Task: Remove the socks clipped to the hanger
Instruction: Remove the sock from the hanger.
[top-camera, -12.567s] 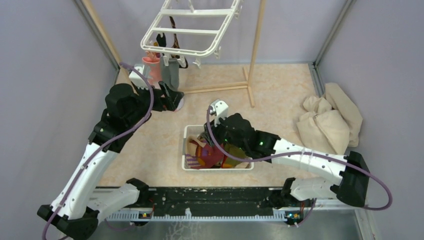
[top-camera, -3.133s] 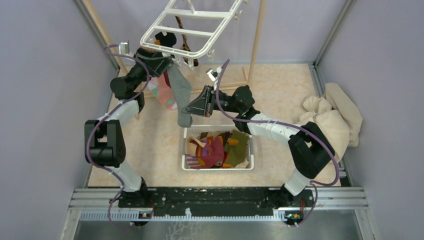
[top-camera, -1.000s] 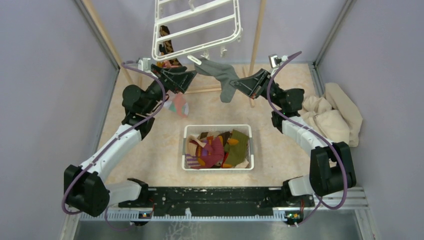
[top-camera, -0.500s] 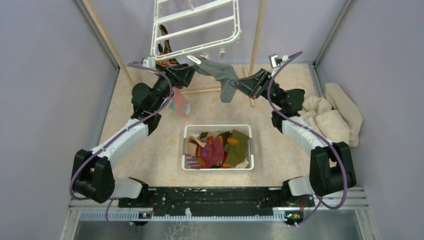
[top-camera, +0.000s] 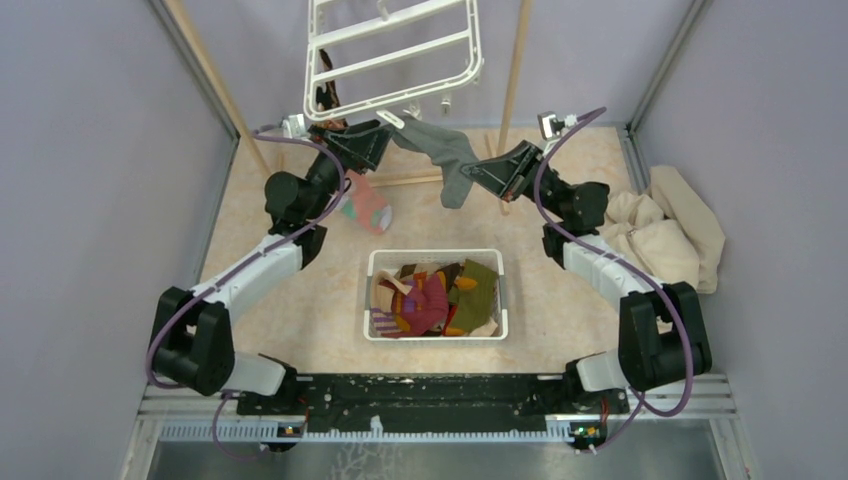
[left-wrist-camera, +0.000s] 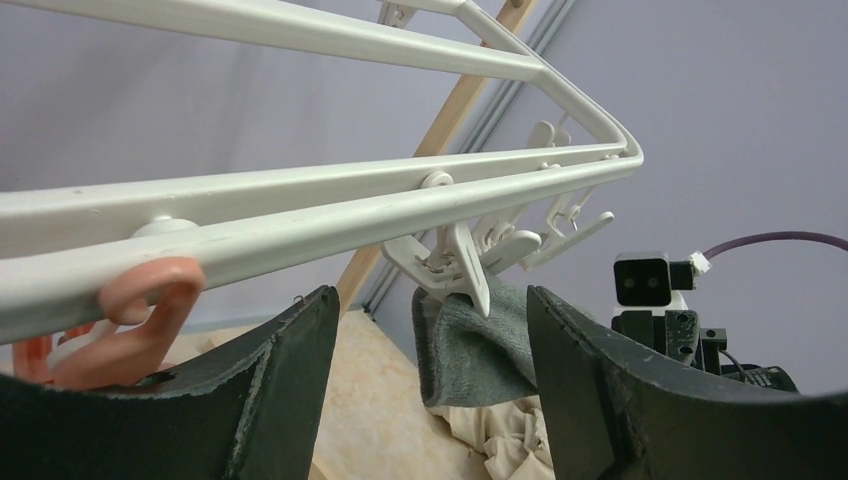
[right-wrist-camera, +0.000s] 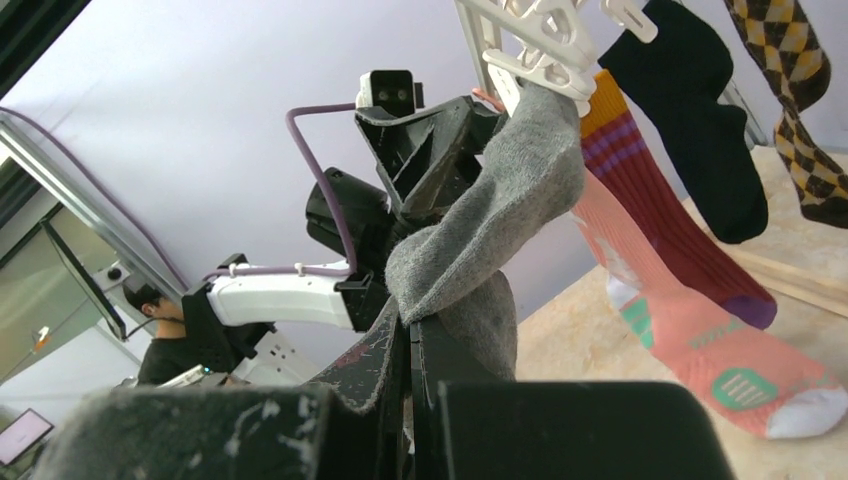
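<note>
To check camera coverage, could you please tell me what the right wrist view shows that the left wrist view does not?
Right wrist only: the black sock, argyle sock, pink sock, and the right pincer shut on the grey sock. Left wrist only: the beige cloth and long bars of the hanger. Both: the grey sock in its clip.

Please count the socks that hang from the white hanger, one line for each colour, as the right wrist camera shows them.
Grey sock: 1
Maroon striped sock: 1
Pink sock with mint patches: 1
Black sock: 1
Brown argyle sock: 1
Total: 5
</note>
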